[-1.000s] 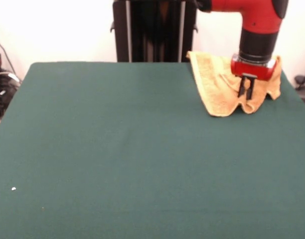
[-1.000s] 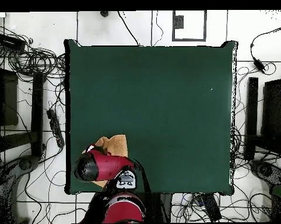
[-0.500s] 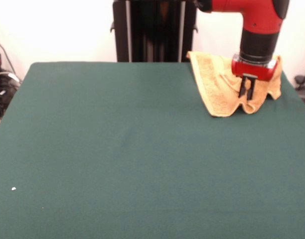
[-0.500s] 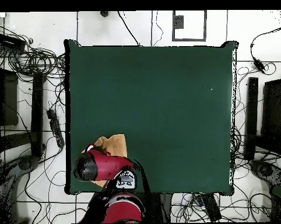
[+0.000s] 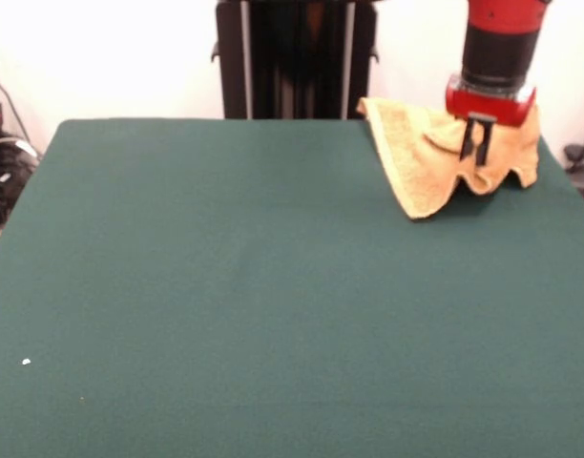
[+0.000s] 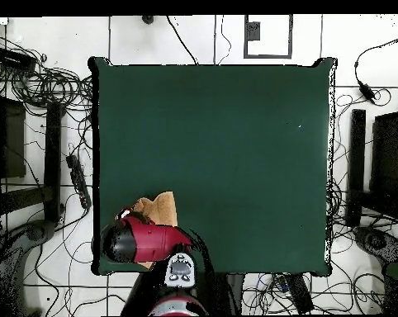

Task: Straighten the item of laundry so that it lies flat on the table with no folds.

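The hand [image 5: 476,151], closed on a raised fold of the towel [image 5: 421,162], should lift it up off the worktop [image 5: 254,286].

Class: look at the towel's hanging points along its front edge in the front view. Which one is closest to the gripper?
The small right-hand point of the towel, directly beneath the gripper. The longer point reaches the table further left.

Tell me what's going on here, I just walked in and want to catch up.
The red arm's gripper is shut on a pinch of the golden towel at a far corner of the green table and holds that part lifted. The towel drapes in folds with its lower edge on the cloth, so it is not yet flat. The overhead view shows the arm covering most of it.
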